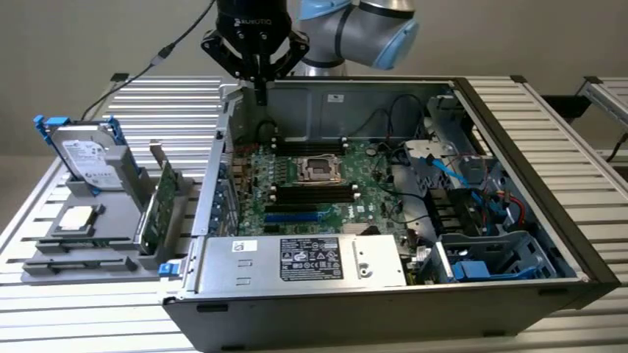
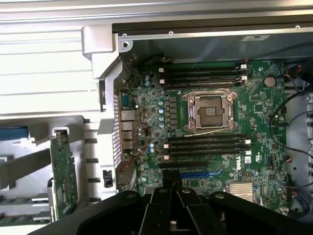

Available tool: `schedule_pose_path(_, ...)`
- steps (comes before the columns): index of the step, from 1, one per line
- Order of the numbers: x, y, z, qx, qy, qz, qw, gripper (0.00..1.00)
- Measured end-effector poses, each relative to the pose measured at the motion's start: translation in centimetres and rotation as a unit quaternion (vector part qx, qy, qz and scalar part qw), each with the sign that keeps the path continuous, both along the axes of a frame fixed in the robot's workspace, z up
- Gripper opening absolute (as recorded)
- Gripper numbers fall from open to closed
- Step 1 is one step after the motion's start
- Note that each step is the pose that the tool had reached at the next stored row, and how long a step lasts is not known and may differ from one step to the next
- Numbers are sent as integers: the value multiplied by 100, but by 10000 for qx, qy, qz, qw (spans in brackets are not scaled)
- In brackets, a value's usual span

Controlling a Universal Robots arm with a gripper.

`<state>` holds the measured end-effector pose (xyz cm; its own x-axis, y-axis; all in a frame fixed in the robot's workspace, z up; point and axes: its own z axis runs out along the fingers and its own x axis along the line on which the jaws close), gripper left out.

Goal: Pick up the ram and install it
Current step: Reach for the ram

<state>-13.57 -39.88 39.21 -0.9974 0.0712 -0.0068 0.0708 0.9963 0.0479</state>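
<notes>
Currently the black two-finger hand (image 1: 260, 84) on the grey-and-blue robot arm (image 1: 363, 26) is pinched fully together with nothing between its fingers. It hangs over the rear corner of the open grey metal computer case (image 1: 393, 312) toward the exterior view's left, above the green motherboard (image 1: 314, 184), touching nothing. The ram (image 1: 149, 220), a long thin green circuit-board stick, looks to stand on edge in the grey plastic holder (image 1: 79, 261) on the slatted metal tabletop (image 1: 88, 323), outside the case on the exterior view's left, well apart from the hand.
</notes>
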Motion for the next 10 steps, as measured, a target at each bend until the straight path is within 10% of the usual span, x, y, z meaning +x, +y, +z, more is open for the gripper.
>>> schedule_pose_path(5,-220,0,-16,0,79,0,10000,11)
schedule_pose_path(10,-446,-3,-44,0,88,1,10000,11)
